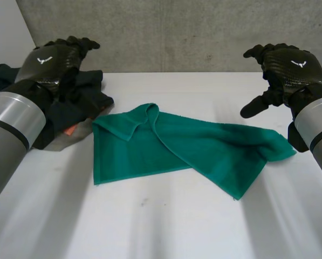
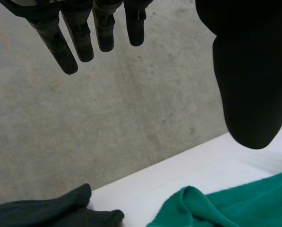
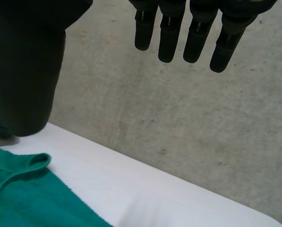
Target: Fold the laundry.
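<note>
Grey forearms nearest, one on either side. Left hand (image 1: 50, 62) hangs over a dark clothes pile (image 1: 85, 91) at the far left of the worktop (image 1: 150, 226); its fingers (image 2: 79, 42) are straight, spread, holding nothing. Right hand (image 1: 287, 67) is raised at far right, fingers (image 3: 197, 38) likewise straight and empty, thumb out.

Green towel (image 1: 177, 148) lies mid-worktop between the two, lower than both hands and nearer the camera, touched by neither. Its long axis runs left to right, slanting toward the robot's right; one flap is turned over on a diagonal. Right hand looks nearer a free corner; left is well off the towel's left edge.

Worktop white, smooth. Grey concrete wall (image 1: 177, 32) behind.
</note>
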Robot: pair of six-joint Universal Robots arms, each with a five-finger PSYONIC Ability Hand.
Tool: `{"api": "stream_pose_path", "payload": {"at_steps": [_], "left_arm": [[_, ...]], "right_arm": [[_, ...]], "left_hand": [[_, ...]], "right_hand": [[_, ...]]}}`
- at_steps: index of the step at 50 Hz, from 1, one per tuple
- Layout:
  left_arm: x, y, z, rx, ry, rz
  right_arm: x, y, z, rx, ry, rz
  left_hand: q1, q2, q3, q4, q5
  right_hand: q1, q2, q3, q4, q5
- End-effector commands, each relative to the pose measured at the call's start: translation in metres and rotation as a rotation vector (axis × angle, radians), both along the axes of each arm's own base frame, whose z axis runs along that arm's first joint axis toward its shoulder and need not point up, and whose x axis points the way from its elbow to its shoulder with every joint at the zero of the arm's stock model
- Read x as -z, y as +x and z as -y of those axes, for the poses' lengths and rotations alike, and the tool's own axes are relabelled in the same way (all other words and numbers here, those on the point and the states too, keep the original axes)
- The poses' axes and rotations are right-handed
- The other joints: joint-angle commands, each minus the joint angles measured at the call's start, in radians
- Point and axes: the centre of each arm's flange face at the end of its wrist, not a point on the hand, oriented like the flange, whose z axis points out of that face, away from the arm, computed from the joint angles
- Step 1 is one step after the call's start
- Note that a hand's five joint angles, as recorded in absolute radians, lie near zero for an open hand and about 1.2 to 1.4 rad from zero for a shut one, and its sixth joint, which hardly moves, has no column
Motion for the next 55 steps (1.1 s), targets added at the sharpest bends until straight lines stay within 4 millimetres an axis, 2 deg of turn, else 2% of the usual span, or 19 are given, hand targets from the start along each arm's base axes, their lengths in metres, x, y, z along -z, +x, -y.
{"api": "stream_pose_path", "payload": {"at_steps": [1, 4, 7, 10, 11, 13, 14, 17, 18, 21, 29, 32, 46, 55], "left_arm": [[-0.013, 0.013, 0.01, -0.063, -0.06, -0.03], [-0.013, 0.014, 0.012, -0.064, -0.061, -0.034], [-0.014, 0.014, 0.013, -0.064, -0.066, -0.035], [-0.014, 0.014, 0.013, -0.055, -0.066, -0.035], [-0.014, 0.012, 0.013, -0.044, -0.066, -0.034], [-0.013, 0.012, 0.013, -0.036, -0.064, -0.032], [-0.012, 0.01, 0.013, -0.027, -0.059, -0.03], [-0.008, 0.009, 0.014, -0.017, -0.05, -0.025], [-0.006, 0.008, 0.015, -0.007, -0.043, -0.022], [-0.002, 0.006, 0.017, 0.006, -0.032, -0.015], [0.007, 0.002, 0.02, 0.017, -0.006, 0.0], [0.009, 0.001, 0.02, 0.02, -0.001, 0.002], [0.009, 0.001, 0.021, 0.015, -0.006, 0.011], [0.009, 0.002, 0.021, 0.013, -0.007, 0.011]], "right_arm": [[0.006, -0.009, 0.018, 0.042, -0.033, 0.011], [0.01, -0.008, 0.016, 0.04, -0.009, -0.011], [0.024, -0.007, 0.016, 0.034, 0.046, -0.096], [0.051, -0.005, 0.015, 0.013, 0.152, -0.224], [0.066, -0.003, 0.012, -0.006, 0.207, -0.28], [0.079, 0.0, 0.008, -0.027, 0.256, -0.326], [0.093, 0.004, 0.005, -0.045, 0.299, -0.354], [0.111, 0.008, 0.005, -0.059, 0.335, -0.367], [0.124, 0.01, 0.006, -0.064, 0.35, -0.371], [0.146, 0.012, 0.01, -0.063, 0.364, -0.374], [0.183, 0.018, 0.013, -0.074, 0.363, -0.378], [0.19, 0.02, 0.012, -0.079, 0.365, -0.382], [0.2, 0.021, 0.023, -0.049, 0.292, -0.399], [0.191, 0.02, 0.031, -0.015, 0.228, -0.418]], "left_hand": [[-0.14, -0.134, -0.136, -0.134, -0.119], [-0.14, -0.134, -0.136, -0.134, -0.119], [-0.14, -0.134, -0.136, -0.134, -0.119], [-0.14, -0.134, -0.136, -0.134, -0.119], [-0.14, -0.134, -0.136, -0.134, -0.119], [-0.14, -0.134, -0.136, -0.134, -0.119], [-0.14, -0.134, -0.136, -0.134, -0.119], [-0.14, -0.134, -0.136, -0.134, -0.119], [-0.14, -0.134, -0.136, -0.134, -0.119], [-0.14, -0.134, -0.136, -0.134, -0.119], [-0.14, -0.134, -0.136, -0.134, -0.119], [-0.14, -0.134, -0.136, -0.134, -0.119], [-0.14, -0.134, -0.136, -0.134, -0.119], [-0.14, -0.134, -0.136, -0.134, -0.119]], "right_hand": [[-0.186, -0.202, -0.176, -0.182, -0.099], [-0.186, -0.202, -0.176, -0.182, -0.099], [-0.186, -0.202, -0.176, -0.182, -0.099], [-0.166, -0.181, -0.155, -0.161, -0.079], [-0.136, -0.152, -0.126, -0.132, -0.05], [-0.06, -0.076, -0.05, -0.056, 0.027], [-0.002, -0.017, 0.008, 0.003, 0.085], [0.043, 0.027, 0.053, 0.047, 0.13], [0.075, 0.059, 0.085, 0.079, 0.162], [0.119, 0.104, 0.129, 0.123, 0.206], [0.137, 0.121, 0.147, 0.141, 0.224], [0.14, 0.124, 0.15, 0.144, 0.227], [0.225, 0.209, 0.235, 0.229, 0.312], [0.263, 0.248, 0.273, 0.267, 0.35]]}}
